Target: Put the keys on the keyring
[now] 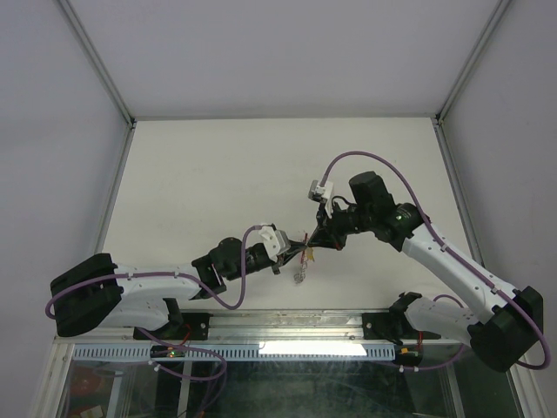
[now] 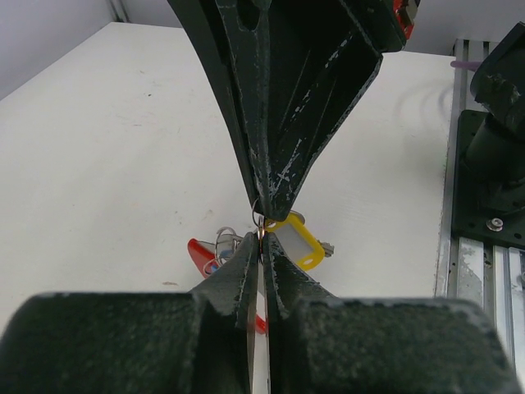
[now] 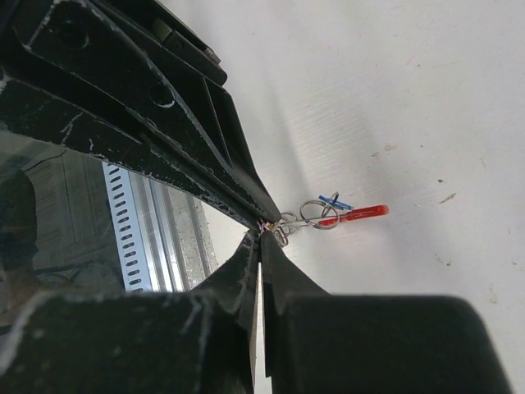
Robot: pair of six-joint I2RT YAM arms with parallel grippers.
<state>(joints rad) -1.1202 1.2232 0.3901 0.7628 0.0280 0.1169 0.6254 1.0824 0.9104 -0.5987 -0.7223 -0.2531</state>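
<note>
Top external view: both arms reach inward, and the left tool [image 1: 294, 252] meets the right tool [image 1: 312, 247] tip to tip above the tabletop [image 1: 218, 174]. Both are closed, pinching the keyring [image 2: 202, 256]. The yellow key [image 2: 297, 244] and the blue key [image 3: 335, 201] hang just beyond the tips.

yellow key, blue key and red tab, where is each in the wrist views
yellow key [image 2: 295, 244], left wrist view, on its plastic head
blue key [image 3: 335, 201], right wrist view, on its blue head
red tab [image 3: 362, 213], right wrist view, on the tab's middle
</note>
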